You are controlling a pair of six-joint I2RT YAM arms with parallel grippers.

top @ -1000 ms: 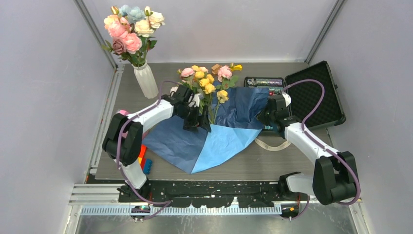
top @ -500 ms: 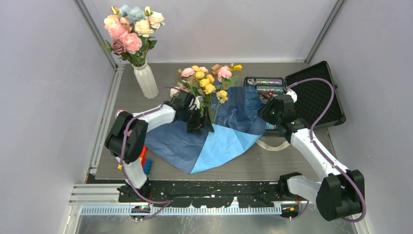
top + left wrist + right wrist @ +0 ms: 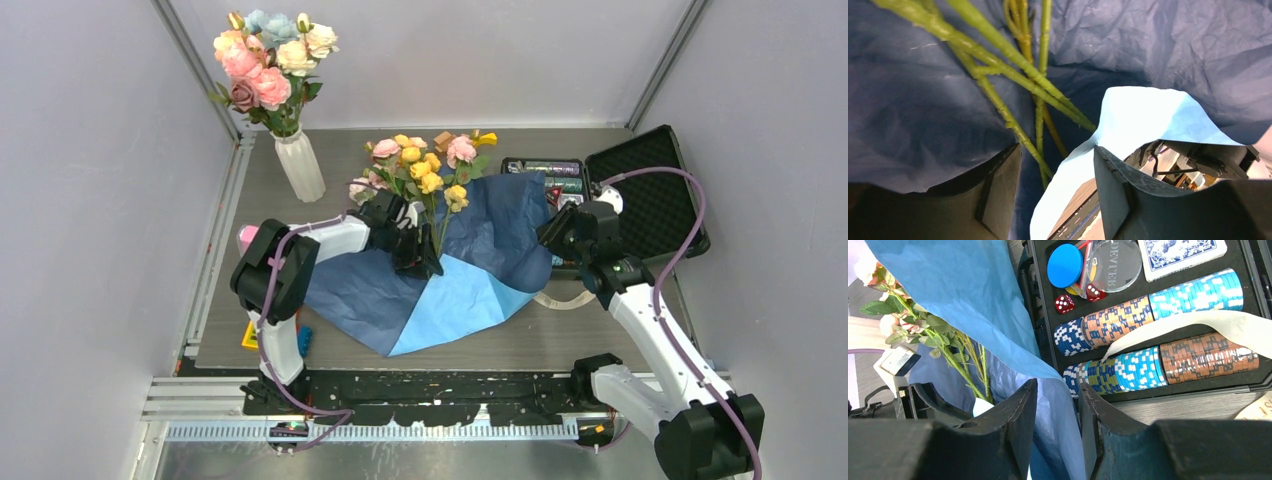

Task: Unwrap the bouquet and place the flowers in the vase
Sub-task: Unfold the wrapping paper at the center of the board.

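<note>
Stems (image 3: 1013, 57) of the flowers (image 3: 425, 170) lie right between the fingers of the left claw (image 3: 1057, 150). That claw is open and not squeezing them yet. The stems point away from it toward the far side of the table (image 3: 560, 335), blooms at that end, on the blue paper wrap (image 3: 440, 290). The right claw (image 3: 1058, 385) is open a little, with paper in its gap. The white vase (image 3: 300, 165) stands far left, nearer the left arm.

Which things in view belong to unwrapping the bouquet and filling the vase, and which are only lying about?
For the job: flowers, blue paper wrap, cream ribbon, white vase.
Lying about: poker chip case, red dice, coloured blocks, large blooms in the vase.
</note>
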